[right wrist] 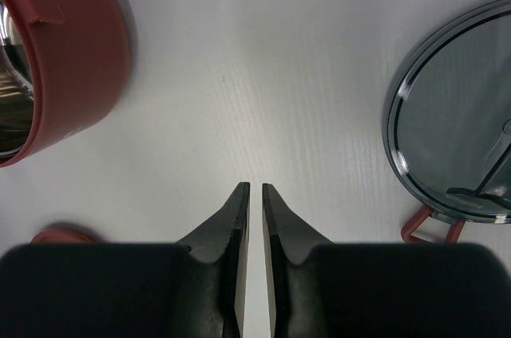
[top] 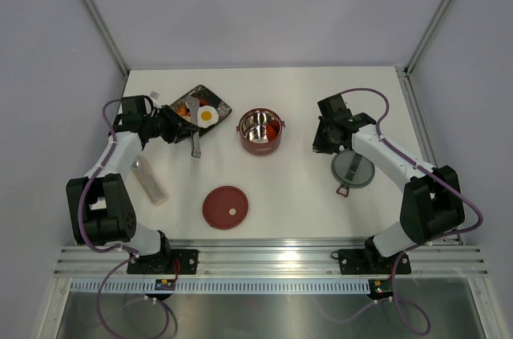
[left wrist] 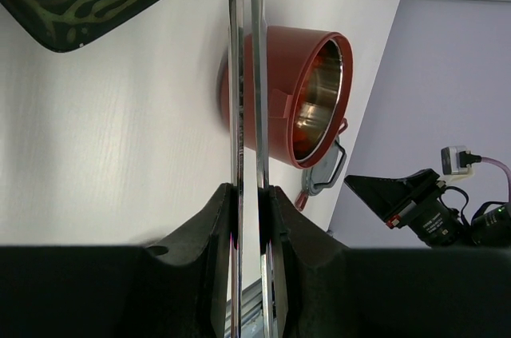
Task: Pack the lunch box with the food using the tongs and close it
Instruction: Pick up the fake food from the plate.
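Gripping tongs (left wrist: 246, 74), left hand (left wrist: 247, 218)

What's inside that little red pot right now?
The lunch box shows its shiny steel lining and an orange-red bit of food against the right wall. Anything beneath that bit stays hidden.

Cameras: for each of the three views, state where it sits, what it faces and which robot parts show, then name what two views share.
Top external: above and behind the arms, looking down on the table; both arms and bases show.
Left wrist: on the left arm, looking along the tongs held in the left gripper toward the lunch box.
Right wrist: on the right arm, looking down past the nearly closed, empty right gripper at bare table beside a grey lid.
Shared: the lunch box appears in all three views.
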Available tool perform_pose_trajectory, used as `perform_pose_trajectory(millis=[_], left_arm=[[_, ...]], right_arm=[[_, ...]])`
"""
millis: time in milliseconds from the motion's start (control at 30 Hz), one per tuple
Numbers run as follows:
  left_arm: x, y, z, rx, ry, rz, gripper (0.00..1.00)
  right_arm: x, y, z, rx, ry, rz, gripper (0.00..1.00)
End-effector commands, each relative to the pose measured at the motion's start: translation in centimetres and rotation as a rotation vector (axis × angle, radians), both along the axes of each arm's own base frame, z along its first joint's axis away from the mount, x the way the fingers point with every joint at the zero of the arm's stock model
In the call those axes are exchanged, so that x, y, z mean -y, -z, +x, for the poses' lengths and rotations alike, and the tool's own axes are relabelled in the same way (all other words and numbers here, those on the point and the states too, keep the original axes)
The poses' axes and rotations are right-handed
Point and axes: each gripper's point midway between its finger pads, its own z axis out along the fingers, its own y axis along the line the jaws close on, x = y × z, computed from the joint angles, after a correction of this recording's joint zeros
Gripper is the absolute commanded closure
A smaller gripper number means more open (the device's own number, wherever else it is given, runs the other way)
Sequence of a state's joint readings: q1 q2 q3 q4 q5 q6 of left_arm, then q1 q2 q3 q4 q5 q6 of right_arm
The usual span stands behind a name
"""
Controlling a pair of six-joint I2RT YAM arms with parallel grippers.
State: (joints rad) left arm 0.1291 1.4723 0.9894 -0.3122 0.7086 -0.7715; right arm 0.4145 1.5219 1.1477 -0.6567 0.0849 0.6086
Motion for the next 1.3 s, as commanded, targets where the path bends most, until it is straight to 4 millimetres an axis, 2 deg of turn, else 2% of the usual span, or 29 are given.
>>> perform_pose_trajectory(millis=[0, 133, 267, 500, 567, 600, 733, 1067, 1267], left_arm=[[-0.6, -2.3, 0.4, 0.082, 0.026, 0.056, 0.96], [-1.2, -2.3, 0.0, 0.06, 0.032, 0.12, 0.96], [-2.1, -3.4, 0.0, 0.087, 0.037, 0.203, 1.0], [-2.8, -3.0, -1.1, 0.056, 0.065, 0.352, 1.0], [-2.9, -3.0, -1.5, 0.058, 0.062, 0.354, 0.97], [-2.6, -2.7, -1.9, 0.049, 0.071, 0.346, 0.9], [-2.1, -1.9, -2.7, 0.032, 0.096, 0.321, 0.79], [0.3, -0.2, -3.2, -0.017, 0.128, 0.139, 0.77], [0.1, 0.2, -2.9, -0.039, 0.103, 0.132, 0.73]], right_arm=[[-0.6, -1.0, 0.4, 0.022, -0.012, 0.023, 0.82], [-0.8, -1.0, 0.3, 0.02, -0.026, 0.026, 0.82], [-0.9, -2.5, 0.9, 0.061, -0.05, 0.006, 0.82], [-1.0, -4.5, 1.4, 0.098, -0.071, -0.003, 0.81], [-1.2, -4.5, 1.3, 0.094, -0.076, 0.003, 0.81], [-1.3, -4.4, 1.2, 0.092, -0.074, 0.005, 0.81], [-1.2, -3.9, 0.9, 0.08, -0.074, 0.002, 0.81], [-1.4, -3.5, 0.7, 0.077, -0.077, 0.014, 0.8], [-1.4, -3.3, 0.7, 0.078, -0.083, 0.01, 0.8]])
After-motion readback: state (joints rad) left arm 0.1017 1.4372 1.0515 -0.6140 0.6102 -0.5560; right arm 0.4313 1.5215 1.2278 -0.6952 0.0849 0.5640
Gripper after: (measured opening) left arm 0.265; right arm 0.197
